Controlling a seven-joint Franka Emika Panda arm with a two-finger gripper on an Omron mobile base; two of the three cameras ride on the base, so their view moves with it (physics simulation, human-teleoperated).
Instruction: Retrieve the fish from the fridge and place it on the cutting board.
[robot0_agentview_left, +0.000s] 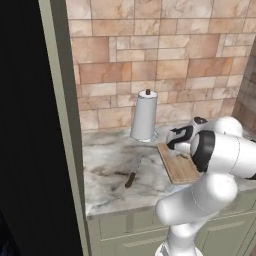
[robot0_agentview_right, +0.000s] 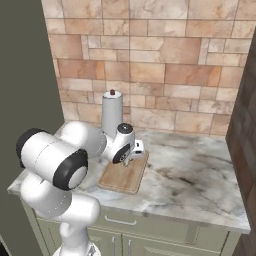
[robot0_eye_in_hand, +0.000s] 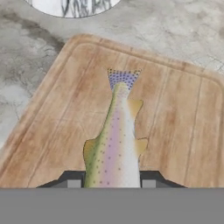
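Left base view gives us, from left to right, the black fridge (robot0_agentview_left: 22, 125) side, a brown-handled knife (robot0_agentview_left: 131, 178) on the marble table (robot0_agentview_left: 107, 185), the paper towel roll (robot0_agentview_left: 144, 116) at twelve o'clock of it, then the cutting board (robot0_agentview_left: 176, 169). From the hand view we see our end effector (robot0_eye_in_hand: 111, 183) clamped on the fish (robot0_eye_in_hand: 113, 148), tail toward twelve o'clock, over the board.

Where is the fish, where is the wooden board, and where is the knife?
Slender greenish-grey fish with bluish-purple tail (robot0_eye_in_hand: 114, 148): hand view, on its body.
Flat light brown wooden cutting board (robot0_agentview_right: 120, 178): right base view, on its bare front part.
Brown-handled knife (robot0_agentview_left: 130, 179): left base view, on its handle.
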